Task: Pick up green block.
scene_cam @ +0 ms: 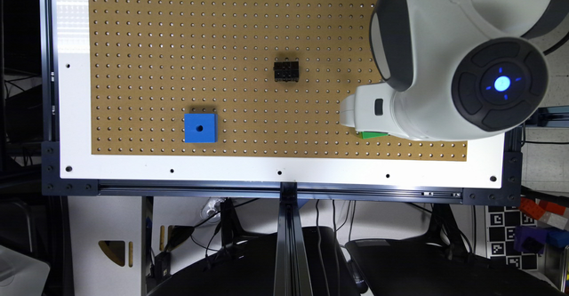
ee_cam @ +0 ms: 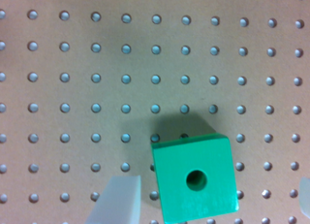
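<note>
Green block: on pegboard near its front edge, below gripper fingers spread wide, apart from both. Risk: off-centre closing shoves it askew

block on pegboard, below pincer fingers

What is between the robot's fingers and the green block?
Nothing visible. In the wrist view the green block sits on bare pegboard below the open gripper fingers, with only board showing in the gaps.
</note>
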Tool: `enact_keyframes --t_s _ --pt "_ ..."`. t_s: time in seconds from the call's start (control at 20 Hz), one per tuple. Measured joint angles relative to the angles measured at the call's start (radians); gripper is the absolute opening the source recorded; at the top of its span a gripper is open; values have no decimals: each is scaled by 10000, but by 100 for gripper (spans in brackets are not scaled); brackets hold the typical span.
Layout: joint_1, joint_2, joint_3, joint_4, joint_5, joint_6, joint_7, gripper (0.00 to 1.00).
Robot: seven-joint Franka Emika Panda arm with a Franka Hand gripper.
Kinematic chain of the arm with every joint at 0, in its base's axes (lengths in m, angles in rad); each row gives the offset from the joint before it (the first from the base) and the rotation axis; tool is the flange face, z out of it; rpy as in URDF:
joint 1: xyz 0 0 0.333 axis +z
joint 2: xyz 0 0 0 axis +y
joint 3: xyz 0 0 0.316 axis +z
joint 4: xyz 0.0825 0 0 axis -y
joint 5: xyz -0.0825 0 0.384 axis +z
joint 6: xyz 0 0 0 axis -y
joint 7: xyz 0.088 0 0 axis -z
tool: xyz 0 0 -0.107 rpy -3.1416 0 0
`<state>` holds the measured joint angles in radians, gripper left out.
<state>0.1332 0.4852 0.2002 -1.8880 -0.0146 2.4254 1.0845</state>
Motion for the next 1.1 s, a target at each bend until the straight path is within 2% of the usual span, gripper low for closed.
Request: enact_keyframes --t_s 0.15,0.3,0.5,0.9,1.0,1.1 --pt "2 343 -2 266 -35 47 0 100" --pt "6 640 -11 345 -72 144 0 100" --pt "7 1098 -22 400 -141 539 0 100" --pt "9 1261 -28 465 -149 596 0 100" --pt "10 1693 -44 471 -200 1015 0 100" --pt "11 1687 -45 510 -234 1022 11 100"
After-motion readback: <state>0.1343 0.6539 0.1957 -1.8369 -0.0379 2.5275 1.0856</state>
